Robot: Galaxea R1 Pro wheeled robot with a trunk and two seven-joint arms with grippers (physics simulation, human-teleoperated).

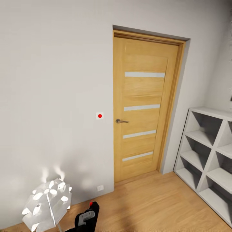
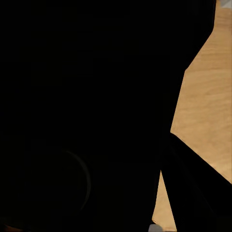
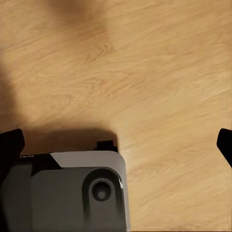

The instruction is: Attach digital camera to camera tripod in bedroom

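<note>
A black mass (image 2: 87, 116) lies directly against the left wrist lens; no detail is resolvable on it. Light wood floor (image 2: 208, 111) shows past its edge. Left gripper jaw state: cannot be determined, nor whether the jaws hold anything.

In the head view, the digital camera (image 1: 93, 210) sits at the lower edge of the frame, a black body with its red button (image 1: 91, 203) uppermost. It is raised above the floor, just beside a white petal-shaded lamp (image 1: 46, 201).

The right gripper (image 3: 117, 142) points down at the bare floor. Its jaws are spread wide, with one black fingertip (image 3: 10, 145) at each side of the view, and they hold nothing. A grey housing (image 3: 72, 193) lies below them.

Ahead stand a closed wooden door (image 1: 143, 106), a white wall (image 1: 54, 96) and an open white shelf unit (image 1: 206, 154).
</note>
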